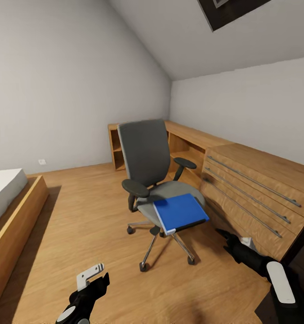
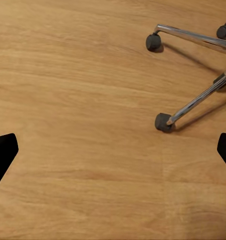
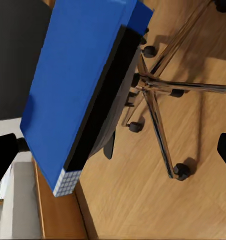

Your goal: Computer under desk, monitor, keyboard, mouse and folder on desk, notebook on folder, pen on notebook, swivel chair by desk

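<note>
- Folder (image 1: 180, 211), thick, bright blue and rectangular with white page edges, lies flat on the front part of the seat of the grey padded swivel chair (image 1: 148, 157), and one of its corners sticks out over the seat edge.
- Judging from this, the step in hand is to take the folder from the chair and bring it to the desk; nothing holds it yet.
- Right gripper (image 1: 227, 237) is stretched toward the chair, near the folder but apart from it; in the right wrist view its two black fingertips stand far from each other, so it is wide and holds nothing.
- Left gripper (image 1: 100, 276) hangs low over the bare floor near the chair's metal wheeled base (image 2: 193, 102), its fingertips (image 2: 2, 152) also wide apart, with nothing between them.
- The next move, I think, calls for the right gripper to come to the overhanging corner and close on the thick edge, because there the fingers can pass above and below the folder.
- The light wooden floor (image 1: 80, 216) is smooth, so the wheeled chair may roll if it is pushed.
- A light wooden chest with long bar handles (image 1: 255, 193) stands just beside the chair, a low wooden shelf unit (image 1: 117, 148) is in the corner under the sloped ceiling, and a bed with a wooden frame (image 1: 12, 211) is at the left.
</note>
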You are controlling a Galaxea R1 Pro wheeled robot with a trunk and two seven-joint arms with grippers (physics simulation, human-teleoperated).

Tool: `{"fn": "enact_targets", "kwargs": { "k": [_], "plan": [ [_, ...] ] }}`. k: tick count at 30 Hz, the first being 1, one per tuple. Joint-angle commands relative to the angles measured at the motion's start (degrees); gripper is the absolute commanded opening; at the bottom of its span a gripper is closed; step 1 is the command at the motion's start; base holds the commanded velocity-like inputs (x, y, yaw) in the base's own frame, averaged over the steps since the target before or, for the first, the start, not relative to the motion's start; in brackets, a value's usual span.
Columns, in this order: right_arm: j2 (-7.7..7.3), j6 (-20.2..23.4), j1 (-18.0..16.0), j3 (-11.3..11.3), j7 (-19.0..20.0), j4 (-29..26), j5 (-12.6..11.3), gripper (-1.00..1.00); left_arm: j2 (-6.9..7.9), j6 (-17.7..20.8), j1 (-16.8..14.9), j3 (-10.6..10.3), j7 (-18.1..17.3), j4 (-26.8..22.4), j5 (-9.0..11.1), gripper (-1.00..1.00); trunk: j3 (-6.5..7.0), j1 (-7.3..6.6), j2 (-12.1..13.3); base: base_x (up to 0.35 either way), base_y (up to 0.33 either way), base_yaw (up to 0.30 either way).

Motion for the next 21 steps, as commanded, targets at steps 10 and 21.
{"fn": "enact_targets", "kwargs": {
  "k": [10, 21],
  "plan": [
    [-5.06, 6.97, -0.04, -2.23, 2.82, 0.14, -10.0, 1.0, 0.05, 0.11, -0.02, -0.1, 0.41, -0.1, 0.34, 1.0, -1.84, 2.2, -4.05, 0.0, 0.0, 0.0],
    [-6.1, 9.7, -0.04, -2.65, 3.28, 0.86, -13.36, 1.0, 0.05, 0.11, -0.02, -0.19, 0.41, -0.1, 0.34, 1.0, -3.82, 4.61, -8.46, 0.0, 0.0, 0.0]
  ]
}}
